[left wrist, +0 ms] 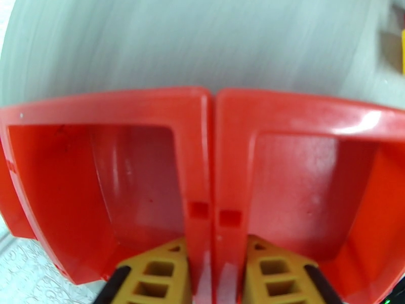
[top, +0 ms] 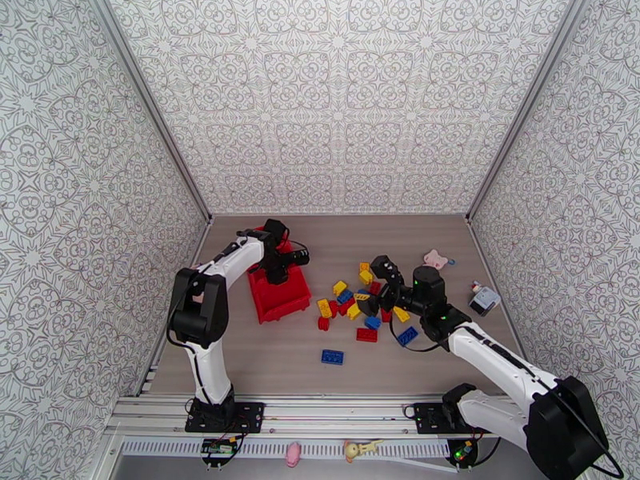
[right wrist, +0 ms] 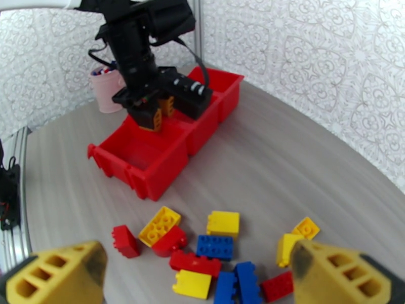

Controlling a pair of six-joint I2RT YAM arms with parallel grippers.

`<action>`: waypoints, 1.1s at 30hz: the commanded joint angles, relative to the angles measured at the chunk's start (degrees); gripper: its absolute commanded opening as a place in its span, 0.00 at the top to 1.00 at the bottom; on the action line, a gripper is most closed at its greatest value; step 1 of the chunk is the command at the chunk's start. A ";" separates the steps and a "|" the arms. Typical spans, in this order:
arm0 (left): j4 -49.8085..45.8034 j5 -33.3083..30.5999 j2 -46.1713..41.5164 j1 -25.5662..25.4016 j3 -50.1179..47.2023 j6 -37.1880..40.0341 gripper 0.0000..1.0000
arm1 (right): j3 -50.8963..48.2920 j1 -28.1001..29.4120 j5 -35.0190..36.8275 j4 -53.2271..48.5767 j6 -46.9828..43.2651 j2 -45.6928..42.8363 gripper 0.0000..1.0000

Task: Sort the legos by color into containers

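Grey tabletop (top: 240, 370) beside the containers (top: 280, 294) holds all legos (top: 360, 310) unsorted, left gripper (left wrist: 215, 249) clamping the containers' shared wall, right gripper (right wrist: 197, 259) spread wide above them.

Three joined red containers (top: 280, 310), one pink cup (right wrist: 104, 89), one pink plush toy (top: 434, 258). Loose legos (top: 366, 334): at least five blue, roughly five red, seven yellow.
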 commanded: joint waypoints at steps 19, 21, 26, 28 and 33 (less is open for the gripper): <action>3.45 4.27 7.13 0.26 12.16 -47.49 1.00 | 0.14 0.32 5.41 3.68 3.12 0.97 0.00; 2.20 5.23 9.38 -0.01 14.58 -51.31 1.00 | -0.21 0.37 5.57 4.26 3.44 0.99 0.01; -0.36 4.60 14.29 -2.44 21.46 -61.46 1.00 | -0.70 0.37 6.11 4.61 3.62 0.81 0.00; -0.86 4.63 15.64 -4.13 24.28 -64.89 1.00 | -0.93 0.41 6.36 4.80 3.78 0.73 0.00; -2.32 2.86 21.23 -7.06 31.25 -75.12 1.00 | -1.66 0.37 7.03 5.38 4.32 0.38 0.00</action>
